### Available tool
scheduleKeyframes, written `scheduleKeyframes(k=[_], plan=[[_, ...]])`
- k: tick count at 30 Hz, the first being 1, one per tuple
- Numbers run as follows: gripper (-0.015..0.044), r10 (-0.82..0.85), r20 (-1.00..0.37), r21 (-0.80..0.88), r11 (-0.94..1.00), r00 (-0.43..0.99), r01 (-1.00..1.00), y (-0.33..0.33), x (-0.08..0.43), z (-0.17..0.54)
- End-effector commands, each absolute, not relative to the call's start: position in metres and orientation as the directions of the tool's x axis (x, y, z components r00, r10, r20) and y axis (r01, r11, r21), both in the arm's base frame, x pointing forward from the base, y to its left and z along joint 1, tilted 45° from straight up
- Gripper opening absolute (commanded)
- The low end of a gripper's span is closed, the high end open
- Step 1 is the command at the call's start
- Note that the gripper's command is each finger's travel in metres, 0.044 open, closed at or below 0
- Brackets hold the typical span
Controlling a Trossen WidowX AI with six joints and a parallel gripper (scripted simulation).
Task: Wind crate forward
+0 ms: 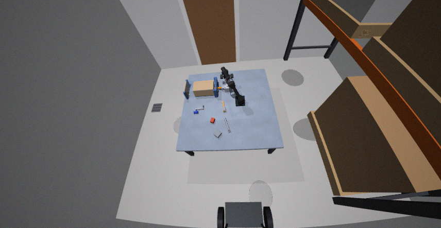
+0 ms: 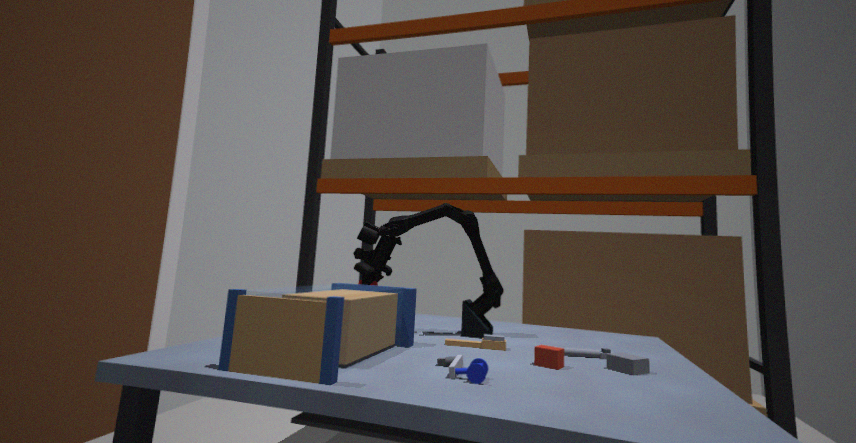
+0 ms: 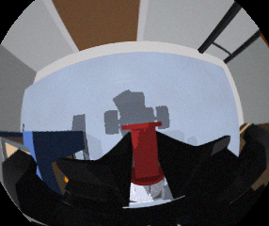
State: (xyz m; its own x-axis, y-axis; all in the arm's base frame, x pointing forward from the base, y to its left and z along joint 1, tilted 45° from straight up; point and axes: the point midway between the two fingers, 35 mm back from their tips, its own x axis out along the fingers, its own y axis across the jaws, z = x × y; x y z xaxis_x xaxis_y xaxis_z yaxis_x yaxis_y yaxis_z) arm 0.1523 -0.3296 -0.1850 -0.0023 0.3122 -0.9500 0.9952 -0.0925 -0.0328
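My gripper (image 2: 367, 281) (image 3: 141, 134) is shut on the red grip (image 3: 147, 160) of the winch handle, beside the steel frame. Pale metal shows below the grip in the wrist view; the key end and winch hole are hidden. The winch (image 1: 226, 87) is partly covered by my arm in the top view. An orange strap (image 1: 219, 88) (image 3: 67, 179) runs from it to the frame's mouth. The crate (image 1: 203, 87) (image 2: 369, 327) sits flat in the cubby. Its front is at or very close to the blue steel frame (image 1: 215, 91) (image 2: 406, 320) (image 3: 59, 140); I cannot tell if they touch.
A blue-knobbed crank (image 1: 197, 109) (image 2: 477, 371), a yellow tool (image 1: 223, 105) (image 2: 464, 342), a red block (image 1: 212, 120) (image 2: 548, 357), a grey block (image 1: 217, 133) (image 2: 627, 363) and a long silver tool (image 1: 226, 124) lie on the bench (image 1: 256, 134). A brown panel (image 2: 278, 338) stands at the cubby's rear.
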Motion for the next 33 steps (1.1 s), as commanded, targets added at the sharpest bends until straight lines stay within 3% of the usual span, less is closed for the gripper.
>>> scheduleKeyframes(k=[1,33], plan=[[0.0,0.317,-0.948,0.013,-0.081,0.038,0.997,-0.326,0.18,-0.183],[0.0,0.32,-0.947,0.016,-0.081,0.041,0.997,-0.313,0.226,-0.167]])
